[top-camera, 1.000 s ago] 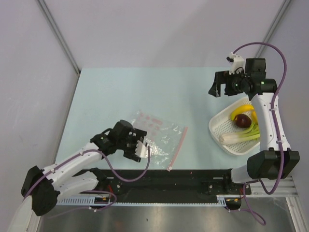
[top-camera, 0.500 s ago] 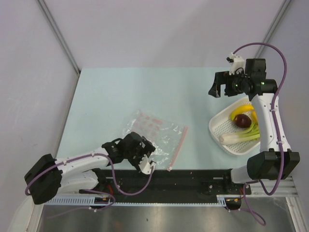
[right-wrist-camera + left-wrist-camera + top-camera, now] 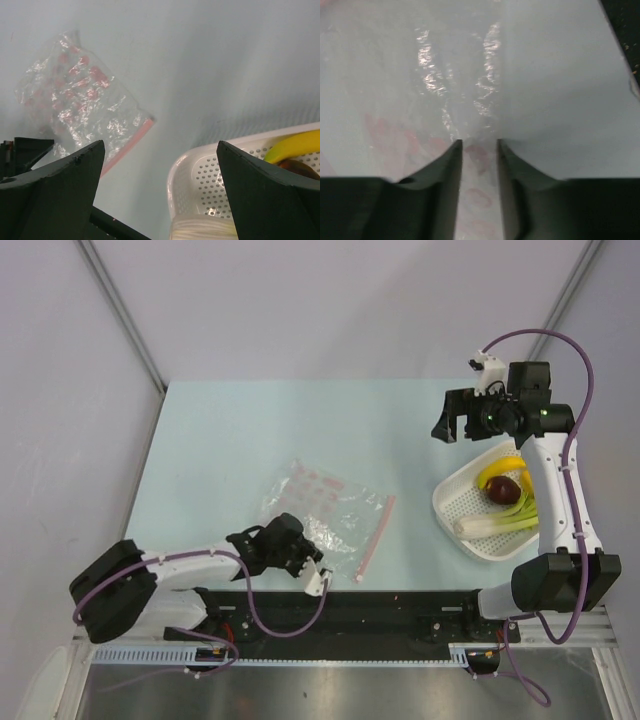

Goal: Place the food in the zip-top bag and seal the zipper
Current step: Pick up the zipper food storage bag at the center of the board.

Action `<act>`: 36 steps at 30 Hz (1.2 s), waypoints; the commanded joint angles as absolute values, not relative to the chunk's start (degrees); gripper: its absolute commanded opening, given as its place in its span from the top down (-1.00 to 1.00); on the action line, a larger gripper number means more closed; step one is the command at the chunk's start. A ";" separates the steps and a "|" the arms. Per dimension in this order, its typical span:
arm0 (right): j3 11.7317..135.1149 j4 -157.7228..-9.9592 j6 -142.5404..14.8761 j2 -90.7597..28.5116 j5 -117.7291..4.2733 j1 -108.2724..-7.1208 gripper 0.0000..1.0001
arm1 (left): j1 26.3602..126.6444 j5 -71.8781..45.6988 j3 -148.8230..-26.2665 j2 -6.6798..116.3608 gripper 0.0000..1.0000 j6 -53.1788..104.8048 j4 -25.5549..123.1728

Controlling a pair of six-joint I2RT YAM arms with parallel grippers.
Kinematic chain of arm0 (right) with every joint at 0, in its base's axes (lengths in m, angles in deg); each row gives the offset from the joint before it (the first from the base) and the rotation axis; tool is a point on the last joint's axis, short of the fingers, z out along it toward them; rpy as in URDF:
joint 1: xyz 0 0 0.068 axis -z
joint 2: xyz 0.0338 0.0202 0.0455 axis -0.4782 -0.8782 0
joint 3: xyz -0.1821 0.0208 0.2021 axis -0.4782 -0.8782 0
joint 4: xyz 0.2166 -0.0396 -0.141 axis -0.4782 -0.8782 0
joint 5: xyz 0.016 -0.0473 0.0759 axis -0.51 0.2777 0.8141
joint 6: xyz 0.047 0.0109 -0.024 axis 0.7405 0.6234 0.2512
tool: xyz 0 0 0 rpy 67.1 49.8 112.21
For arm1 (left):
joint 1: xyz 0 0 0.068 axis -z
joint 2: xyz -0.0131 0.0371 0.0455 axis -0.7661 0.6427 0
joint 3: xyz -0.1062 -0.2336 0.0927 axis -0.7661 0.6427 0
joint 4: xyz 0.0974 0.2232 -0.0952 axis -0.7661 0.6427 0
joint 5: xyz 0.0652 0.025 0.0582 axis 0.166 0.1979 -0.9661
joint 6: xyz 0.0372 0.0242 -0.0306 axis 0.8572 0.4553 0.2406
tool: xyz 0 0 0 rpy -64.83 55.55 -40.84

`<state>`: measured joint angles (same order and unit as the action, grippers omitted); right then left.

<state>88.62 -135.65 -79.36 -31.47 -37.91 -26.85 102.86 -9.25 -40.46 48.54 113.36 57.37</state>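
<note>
The zip-top bag lies flat and crinkled at the table's middle front, its pink zipper running along the right edge. My left gripper is low at the bag's near left corner. In the left wrist view its fingertips stand narrowly apart with the printed bag film lying between them. The food sits in the white basket: a yellow banana, a dark red fruit and a leek. My right gripper hangs wide open and empty above the basket's far left.
The right wrist view takes in the bag, its zipper, the basket rim, the banana and the leek's white end. A black rail runs along the table's near edge. Grey walls enclose the table.
My left arm has swung forward and right, down to the bag's near corner, and its jaws have narrowed around the film. The bag has shifted slightly right. The right arm has held still.
</note>
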 commanded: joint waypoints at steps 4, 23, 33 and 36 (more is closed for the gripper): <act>87.53 -129.92 -70.65 -32.13 -31.69 -26.99 -0.99 | 102.48 -14.23 -49.20 53.97 1.00 92.00 49.42; 85.33 -135.71 -85.13 -34.59 -21.04 -30.06 -0.99 | 82.71 4.21 -62.91 42.63 1.00 55.94 60.82; 83.22 -137.40 -110.36 -32.93 -17.78 -34.36 -0.97 | 74.97 17.49 -73.29 47.63 0.99 50.15 68.66; 81.30 -131.36 -110.29 -31.87 -19.63 -37.97 -0.93 | 72.51 23.18 -75.40 48.86 1.00 47.95 69.81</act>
